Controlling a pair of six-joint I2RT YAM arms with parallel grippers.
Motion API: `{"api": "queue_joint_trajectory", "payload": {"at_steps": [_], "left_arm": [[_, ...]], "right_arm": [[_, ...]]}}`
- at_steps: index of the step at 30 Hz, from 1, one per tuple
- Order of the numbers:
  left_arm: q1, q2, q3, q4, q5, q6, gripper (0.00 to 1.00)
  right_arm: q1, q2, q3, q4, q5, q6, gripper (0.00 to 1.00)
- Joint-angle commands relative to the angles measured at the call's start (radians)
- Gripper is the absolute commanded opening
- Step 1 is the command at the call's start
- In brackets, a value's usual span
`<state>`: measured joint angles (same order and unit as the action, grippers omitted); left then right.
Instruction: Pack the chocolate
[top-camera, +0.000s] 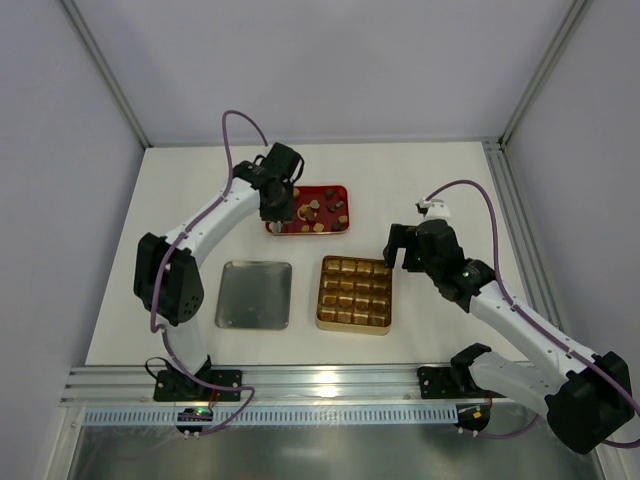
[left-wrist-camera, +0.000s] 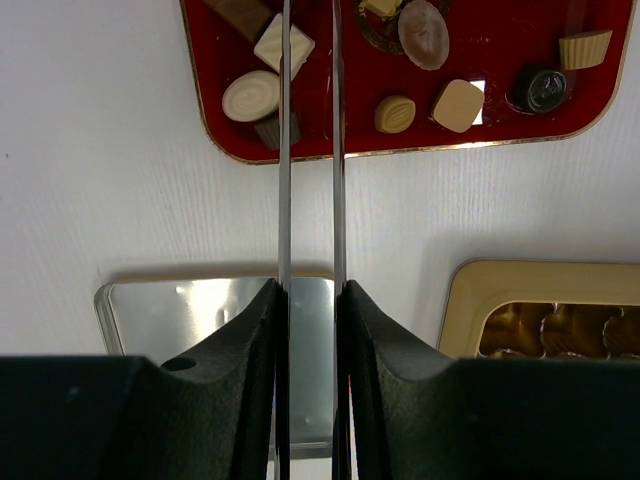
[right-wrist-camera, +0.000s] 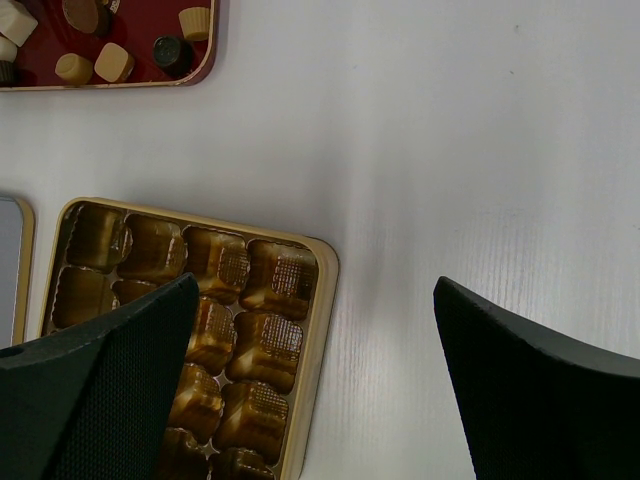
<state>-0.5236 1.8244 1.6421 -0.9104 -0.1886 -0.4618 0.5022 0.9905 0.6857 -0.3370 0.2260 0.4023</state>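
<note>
Left gripper (left-wrist-camera: 310, 30) a narrow slit, gripping metal tongs, over red tray (left-wrist-camera: 500, 40) beside chocolate (left-wrist-camera: 459, 104), right gripper (right-wrist-camera: 315, 300) wide open, empty, above gold tin (right-wrist-camera: 200, 225) edge

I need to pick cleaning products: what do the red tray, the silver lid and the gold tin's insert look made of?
The red tray looks like lacquered metal or glossy plastic: shiny red, thin gold rim. The silver lid is likely bare tinplate: mirror-like reflections. The gold tin's insert seems thin moulded plastic: glossy, ribbed cells.
</note>
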Motion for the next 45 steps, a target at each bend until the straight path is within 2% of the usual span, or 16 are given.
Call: {"api": "queue_joint_trajectory", "payload": {"at_steps": [1, 16, 23, 34, 45], "left_arm": [[-0.009, -0.054, 0.056, -0.018, -0.022, 0.018, 0.11], [-0.061, -0.214, 0.062, -0.119, 0.032, 0.011, 0.09], [-0.16, -0.31, 0.013, -0.154, 0.052, -0.015, 0.09], [-0.412, -0.419, -0.099, -0.219, 0.017, -0.098, 0.09], [-0.458, -0.482, -0.243, -0.185, 0.038, -0.135, 0.1]], "right_arm": [[0.001, -0.015, 0.0, 0.026, 0.021, 0.009, 1.0], [-0.001, 0.0, 0.014, 0.032, 0.036, -0.005, 1.0], [0.001, 0.005, 0.023, 0.032, 0.045, -0.003, 1.0], [0.001, -0.012, 0.025, 0.0, 0.061, -0.002, 1.0], [-0.001, -0.029, 0.008, -0.019, 0.064, 0.006, 1.0]]}}
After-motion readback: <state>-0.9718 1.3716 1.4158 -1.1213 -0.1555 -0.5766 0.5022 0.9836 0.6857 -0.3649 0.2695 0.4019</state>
